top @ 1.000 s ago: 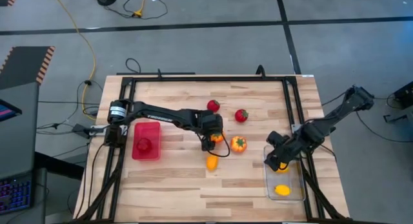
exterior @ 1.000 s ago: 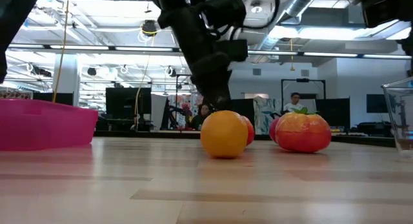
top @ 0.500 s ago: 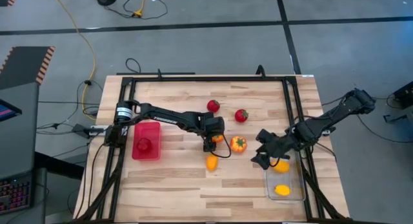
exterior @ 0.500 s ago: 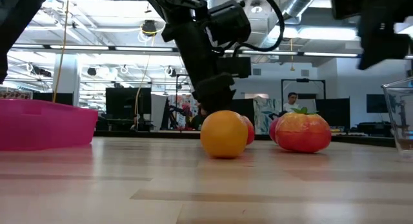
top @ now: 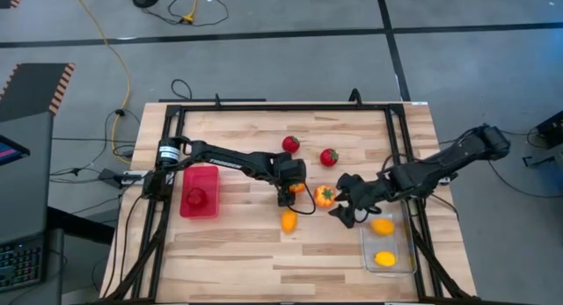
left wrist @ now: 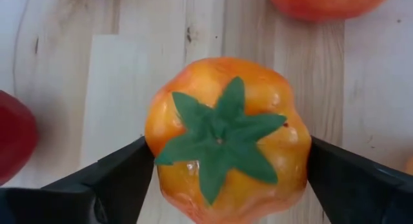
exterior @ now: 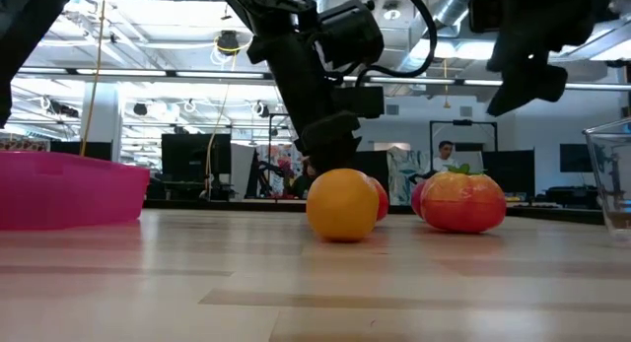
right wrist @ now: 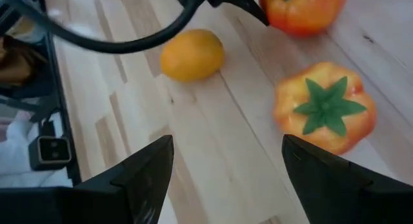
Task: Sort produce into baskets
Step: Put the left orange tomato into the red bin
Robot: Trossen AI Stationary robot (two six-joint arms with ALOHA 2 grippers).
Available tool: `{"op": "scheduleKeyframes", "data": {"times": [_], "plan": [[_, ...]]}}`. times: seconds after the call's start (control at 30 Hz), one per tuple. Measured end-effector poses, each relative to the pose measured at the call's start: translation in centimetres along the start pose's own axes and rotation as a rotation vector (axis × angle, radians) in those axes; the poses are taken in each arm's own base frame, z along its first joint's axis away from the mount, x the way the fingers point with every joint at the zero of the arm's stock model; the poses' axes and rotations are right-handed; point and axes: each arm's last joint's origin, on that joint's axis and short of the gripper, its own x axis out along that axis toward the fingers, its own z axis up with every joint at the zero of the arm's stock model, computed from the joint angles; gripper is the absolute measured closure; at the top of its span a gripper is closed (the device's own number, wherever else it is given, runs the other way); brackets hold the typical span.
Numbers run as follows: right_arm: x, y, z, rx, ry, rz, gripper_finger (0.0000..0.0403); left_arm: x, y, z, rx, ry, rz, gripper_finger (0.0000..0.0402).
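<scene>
My left gripper (top: 293, 190) is closing on an orange tomato with a green top (left wrist: 226, 140) near the table's middle. My right gripper (top: 343, 209) is open and empty, just right of a second orange tomato (top: 325, 196), which sits on the wood and also shows in the right wrist view (right wrist: 324, 108). A yellow-orange lemon (top: 288, 221) lies on the table near both. Two red pieces (top: 290, 144) (top: 329, 156) rest farther back. The red bin (top: 209, 173) holds a red piece (top: 195, 197). The clear bin (top: 366, 249) holds two lemons (top: 383, 226) (top: 384, 259). My left gripper has the still ungripped orange tomato between its two fingers, on opposite sides of its body (left wrist: 150, 153) (left wrist: 307, 146). The fingers come from above, pointing down, with the green top facing up between them. Whether the tomato's underside is still on the wood does not show.
A black frame (top: 400, 156) runs along the table's edges, close to the clear bin at the right. Bare wood lies along the near edge (top: 264, 270). The low view shows the room beyond the table, with a person far off (exterior: 451, 157).
My right gripper has gone from above the clear bin toward the table's left, up to the second orange tomato. A lemon now shows in the bin where the gripper was.
</scene>
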Motion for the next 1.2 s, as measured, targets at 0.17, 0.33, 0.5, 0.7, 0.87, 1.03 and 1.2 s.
{"op": "scheduleKeyframes", "data": {"times": [0.17, 0.33, 0.5, 0.7, 0.87, 1.03, 1.2], "plan": [[1.2, -0.3, 0.2, 0.012, 0.013, -0.039, 0.0085, 0.0, 0.0, 0.0, 0.018, 0.0, 0.001, 0.0083], [2.4, -0.5, 0.5, 0.027, 0.016, -0.059, 0.0085, -0.1, 0.0, 0.0, 0.04, 0.002, 0.001, 0.0088], [3.2, -0.6, 0.8, 0.039, 0.007, -0.063, 0.0085, -1.6, 0.2, -0.3, 0.077, 0.042, -0.003, 0.0088], [3.3, -0.5, 1.0, 0.047, -0.011, -0.048, 0.0085, -5.8, 0.6, -1.4, 0.094, 0.155, -0.012, 0.0089], [3.3, -0.5, 1.0, 0.042, -0.011, -0.047, 0.0085, -9.9, 1.1, -2.9, 0.077, 0.275, -0.013, 0.0089], [3.3, -0.5, 1.0, 0.039, -0.011, -0.047, 0.0085, -13.3, 1.4, -4.5, 0.016, 0.287, -0.003, 0.0089], [3.3, -0.5, 1.0, 0.039, -0.012, -0.047, 0.0085, -16.1, 1.8, -7.9, -0.083, 0.267, 0.012, 0.009]]}}
